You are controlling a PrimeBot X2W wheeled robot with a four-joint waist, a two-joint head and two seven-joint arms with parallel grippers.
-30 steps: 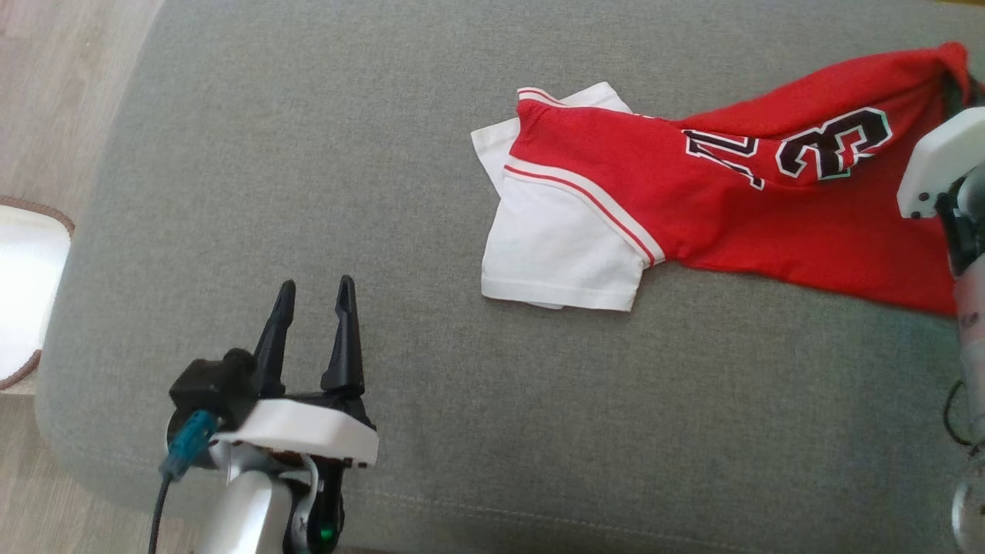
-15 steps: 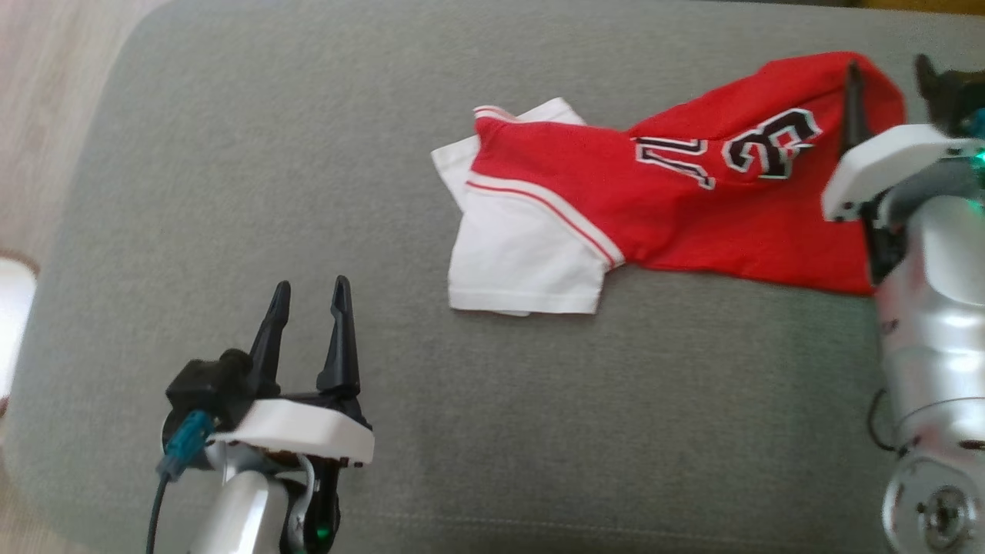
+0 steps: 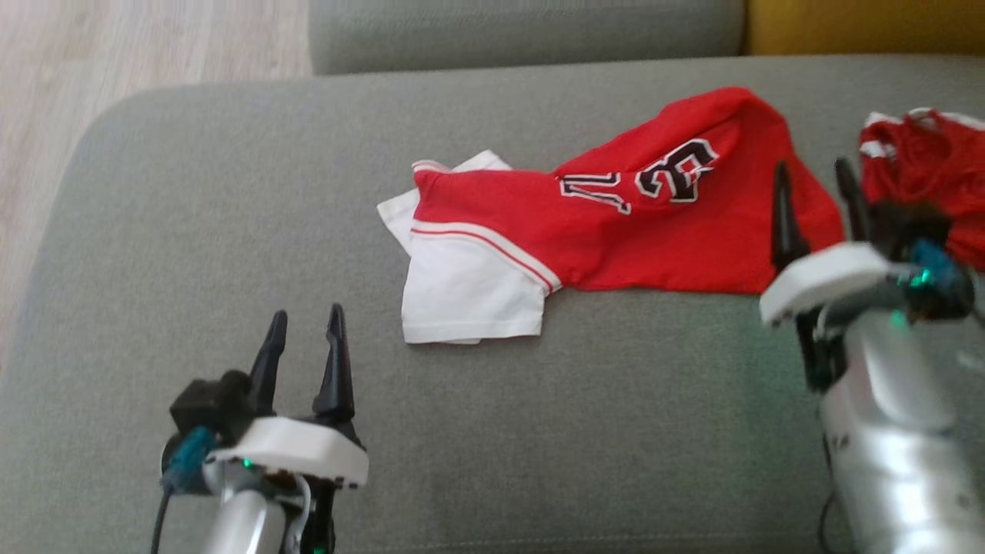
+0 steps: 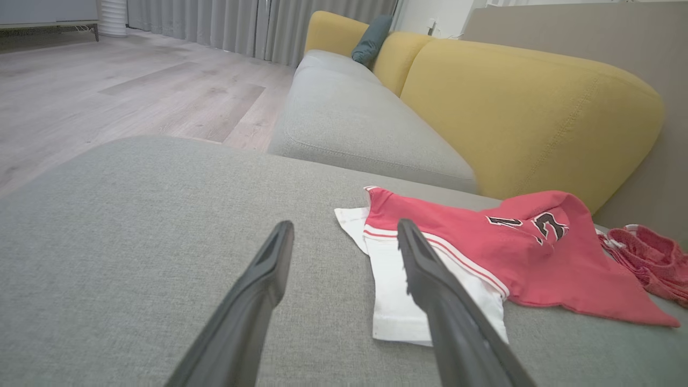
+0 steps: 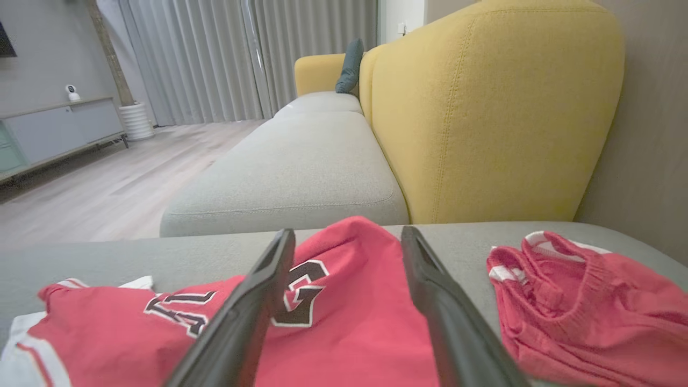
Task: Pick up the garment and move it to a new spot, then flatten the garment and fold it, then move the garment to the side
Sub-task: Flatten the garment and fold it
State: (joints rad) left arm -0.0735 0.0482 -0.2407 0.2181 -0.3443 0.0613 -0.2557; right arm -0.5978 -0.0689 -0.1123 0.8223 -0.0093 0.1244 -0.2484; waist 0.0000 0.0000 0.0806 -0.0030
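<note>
Red-and-white numbered jersey garment (image 3: 616, 231) lay rumpled on grey fabric sofa seat (image 3: 192, 231); left claw (image 3: 307, 310) & right claw (image 3: 813, 164) both gaped empty, right at hem, having just let go of it

Grey seat (image 3: 231, 231) in front, w/ red knit heap (image 5: 591, 301) crumpled at its right end, nr grey wall (image 5: 645, 134). Beyond it 2nd grey seat (image 5: 301, 161) along yellow backrest (image 5: 484, 107); teal pillow (image 5: 350, 64) at far end. Wood floor (image 4: 107, 97) on left. Grey curtains (image 5: 215, 59) at back, pale cabinet (image 5: 54, 129) w/ small white cam (image 5: 70, 92) on top.
</note>
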